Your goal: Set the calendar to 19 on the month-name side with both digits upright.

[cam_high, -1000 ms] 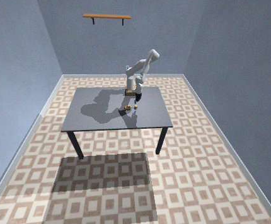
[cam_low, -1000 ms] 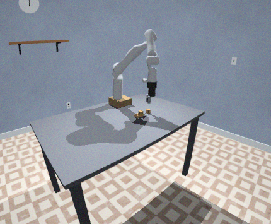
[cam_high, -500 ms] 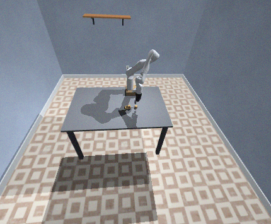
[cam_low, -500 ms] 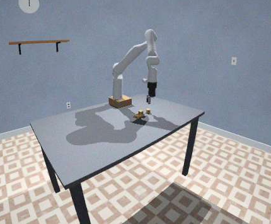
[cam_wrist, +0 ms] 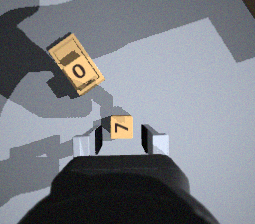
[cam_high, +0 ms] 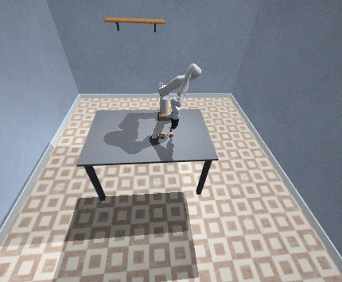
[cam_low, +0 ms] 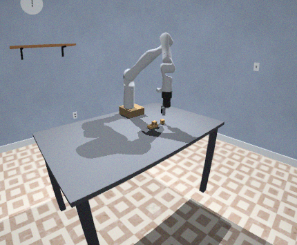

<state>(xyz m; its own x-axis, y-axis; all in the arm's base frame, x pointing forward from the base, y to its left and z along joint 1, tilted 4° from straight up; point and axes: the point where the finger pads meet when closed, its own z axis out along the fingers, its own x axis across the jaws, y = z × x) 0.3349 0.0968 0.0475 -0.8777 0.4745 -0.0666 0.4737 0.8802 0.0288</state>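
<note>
A small wooden tray (cam_wrist: 59, 50) (cam_high: 161, 134) (cam_low: 152, 126) lies on the grey table (cam_high: 114, 151) (cam_low: 106, 165) (cam_wrist: 203, 100). One cube (cam_wrist: 79, 72) stands in the tray with 0 on its top face; the other half of the tray is empty. A second cube (cam_wrist: 120, 127) (cam_high: 171, 134) (cam_low: 161, 121) stands loose on the table beside the tray, with 7 on top. My gripper (cam_wrist: 121, 134) (cam_high: 172, 127) (cam_low: 163, 112) is open and empty. It points straight down and hangs above the loose cube, which shows between the fingers in the wrist view.
The arm's wooden base block (cam_high: 164, 117) (cam_low: 131, 111) stands behind the tray near the table's far edge. The arm's shadow falls across the table to the left of the tray. A wall shelf (cam_high: 134, 20) (cam_low: 41, 46) hangs far off.
</note>
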